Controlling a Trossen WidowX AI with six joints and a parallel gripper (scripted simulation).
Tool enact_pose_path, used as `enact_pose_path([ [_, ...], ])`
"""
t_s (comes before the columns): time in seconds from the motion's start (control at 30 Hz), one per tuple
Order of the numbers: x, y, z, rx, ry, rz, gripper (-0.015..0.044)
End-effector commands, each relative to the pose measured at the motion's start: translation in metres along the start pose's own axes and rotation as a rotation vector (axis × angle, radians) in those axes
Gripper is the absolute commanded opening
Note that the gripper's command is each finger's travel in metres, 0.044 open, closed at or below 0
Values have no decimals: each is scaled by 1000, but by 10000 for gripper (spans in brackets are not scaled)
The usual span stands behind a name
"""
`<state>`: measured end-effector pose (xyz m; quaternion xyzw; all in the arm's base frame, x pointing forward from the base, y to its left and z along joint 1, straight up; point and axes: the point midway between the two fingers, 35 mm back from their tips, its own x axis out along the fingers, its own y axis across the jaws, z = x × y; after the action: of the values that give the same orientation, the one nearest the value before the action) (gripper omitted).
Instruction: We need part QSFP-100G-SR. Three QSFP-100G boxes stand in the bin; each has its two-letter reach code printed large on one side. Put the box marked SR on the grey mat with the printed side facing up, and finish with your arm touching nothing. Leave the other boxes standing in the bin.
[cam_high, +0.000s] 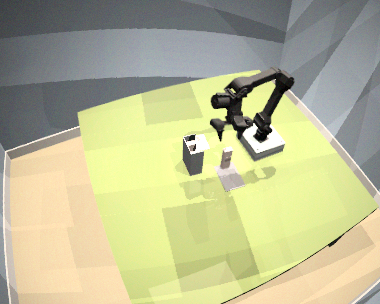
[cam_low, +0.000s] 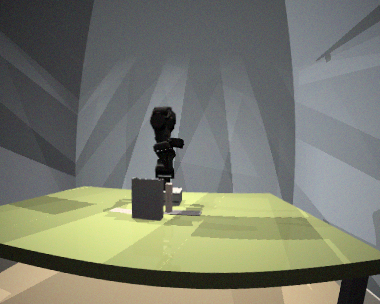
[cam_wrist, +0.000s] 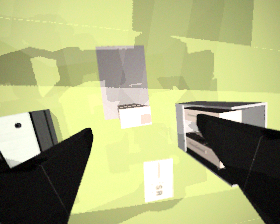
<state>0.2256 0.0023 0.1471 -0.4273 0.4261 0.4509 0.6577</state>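
Observation:
A slim pale box (cam_high: 227, 158) (cam_low: 169, 198) (cam_wrist: 135, 117) stands upright on end at one short edge of the grey mat (cam_high: 232, 182) (cam_low: 189, 213) (cam_wrist: 121, 70). Its reach code cannot be read. The dark grey bin (cam_high: 193, 161) (cam_low: 147, 199) (cam_wrist: 180, 128) stands upright beside the mat; the wrist view shows two boxes inside, codes hidden. My gripper (cam_high: 230, 138) (cam_wrist: 144, 125) is wide open above the standing box, with nothing between its fingers.
A white card (cam_wrist: 158, 180) printed SR lies flat on the table near the bin. The arm's white base (cam_high: 262, 142) (cam_wrist: 17, 140) is on the other side of the mat from the bin.

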Motion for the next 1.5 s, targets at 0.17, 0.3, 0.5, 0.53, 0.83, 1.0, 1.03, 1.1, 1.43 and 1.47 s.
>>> enact_pose_path([
  [0.17, 6, 3, -6, -15, -146, 80, 440],
  [0.3, 7, 3, -8, -17, -226, 100, 440],
  [0.5, 6, 1, -12, -11, -352, 103, 440],
  [0.53, 6, 0, -13, -9, -374, 100, 440],
  [0.83, 4, -4, -17, 2, -481, 80, 440],
  [1.0, 5, -5, -20, 4, -571, 86, 440],
  [1.03, 5, -6, -21, 5, -590, 85, 440],
  [1.1, 5, -7, -22, 7, -624, 81, 440],
  [1.43, 6, -9, -46, 20, -643, 83, 440],
  [1.47, 6, -9, -50, 22, -645, 83, 440],
])
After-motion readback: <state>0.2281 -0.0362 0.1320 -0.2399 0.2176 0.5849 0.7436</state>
